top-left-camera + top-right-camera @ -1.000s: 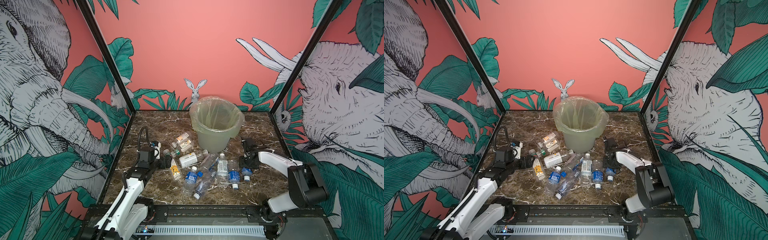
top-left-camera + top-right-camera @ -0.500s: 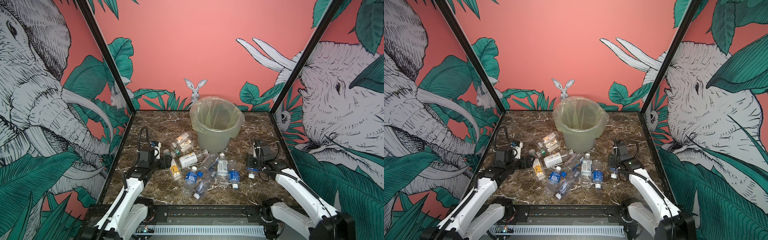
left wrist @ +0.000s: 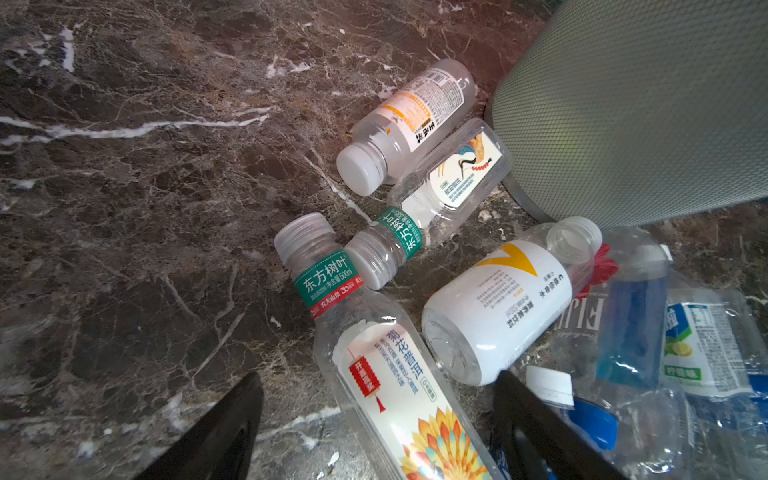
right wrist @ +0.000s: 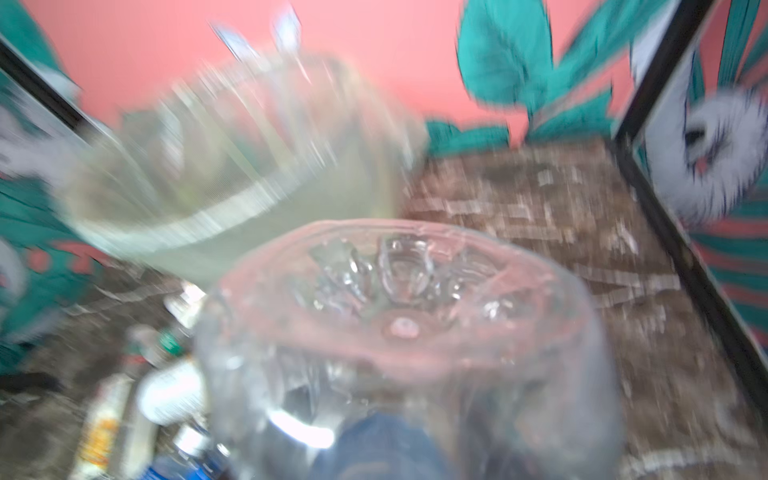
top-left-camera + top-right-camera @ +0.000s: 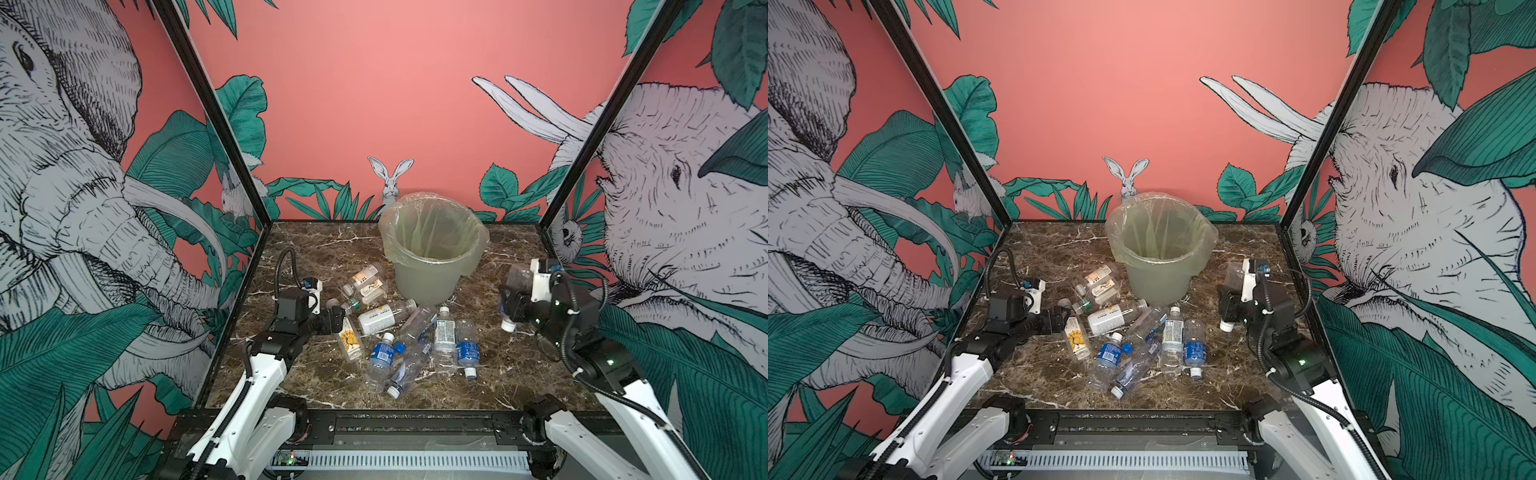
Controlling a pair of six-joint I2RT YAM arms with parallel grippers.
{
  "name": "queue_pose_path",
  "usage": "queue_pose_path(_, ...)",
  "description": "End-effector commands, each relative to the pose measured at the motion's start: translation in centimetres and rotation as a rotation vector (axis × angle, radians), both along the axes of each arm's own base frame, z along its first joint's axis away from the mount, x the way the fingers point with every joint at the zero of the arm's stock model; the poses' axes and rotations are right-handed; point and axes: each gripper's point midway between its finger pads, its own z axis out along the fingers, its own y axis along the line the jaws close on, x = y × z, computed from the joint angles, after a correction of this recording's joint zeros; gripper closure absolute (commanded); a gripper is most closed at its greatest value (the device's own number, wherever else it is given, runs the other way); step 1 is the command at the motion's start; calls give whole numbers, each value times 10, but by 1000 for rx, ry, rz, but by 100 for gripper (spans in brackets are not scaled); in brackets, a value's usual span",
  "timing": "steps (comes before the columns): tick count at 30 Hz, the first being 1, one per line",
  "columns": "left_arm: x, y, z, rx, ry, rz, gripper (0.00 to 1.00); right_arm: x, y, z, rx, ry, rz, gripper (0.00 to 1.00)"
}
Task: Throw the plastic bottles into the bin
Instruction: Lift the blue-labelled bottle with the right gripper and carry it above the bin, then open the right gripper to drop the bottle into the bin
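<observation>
Marble table [image 5: 316,249] under two arms. Right gripper [image 5: 512,305], clamped on a clear bottle [image 5: 518,277], holds it raised to the right of the bin [image 5: 432,270], long axis near upright, white cap down. Left gripper [image 5: 336,320], jaws apart, straddles a sunflower-label bottle [image 5: 350,340] lying flat, cap toward the back wall. Other plastic bottles [image 5: 444,336] lie scattered beside it.

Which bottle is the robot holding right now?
The clear bottle with the white cap, clamped in the right end effector, cap pointing down. All the other bottles lie on the marble table in front of the bin.
</observation>
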Motion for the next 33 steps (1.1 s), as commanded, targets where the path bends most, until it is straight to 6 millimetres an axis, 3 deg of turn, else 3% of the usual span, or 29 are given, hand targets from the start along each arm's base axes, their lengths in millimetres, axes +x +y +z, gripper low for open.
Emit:
queue_pose_path(1,0,-2,14,-3,-25,-12,13,20,18,90,64,-156,38,57)
queue_pose_path(3,0,-2,14,-1,-28,-11,14,47,34,130,96,-174,52,57)
queue_pose_path(6,2,-1,11,-5,-23,-2,15,101,62,154,121,-155,64,53)
queue_pose_path(7,3,-2,11,-7,-23,-1,15,119,71,153,126,-134,59,47)
queue_pose_path(9,4,-3,9,-7,-17,-4,15,151,91,149,132,-87,80,24)
queue_pose_path(11,5,-3,11,-2,-16,-4,15,164,97,151,135,-77,75,2)
queue_pose_path(12,6,-2,13,-1,-20,-3,14,173,98,148,128,-74,62,1)
queue_pose_path(17,8,-2,20,3,-37,-4,13,164,90,186,133,-177,48,1)
queue_pose_path(18,9,-2,21,1,-39,-4,13,152,84,200,137,-207,49,1)
queue_pose_path(21,8,-4,23,-6,-46,-9,12,135,76,206,125,-222,54,1)
queue_pose_path(26,5,-5,22,-1,-46,-18,12,117,65,177,83,-175,45,1)
queue_pose_path(33,-2,-5,20,21,-16,-12,12,94,47,104,7,-62,11,1)
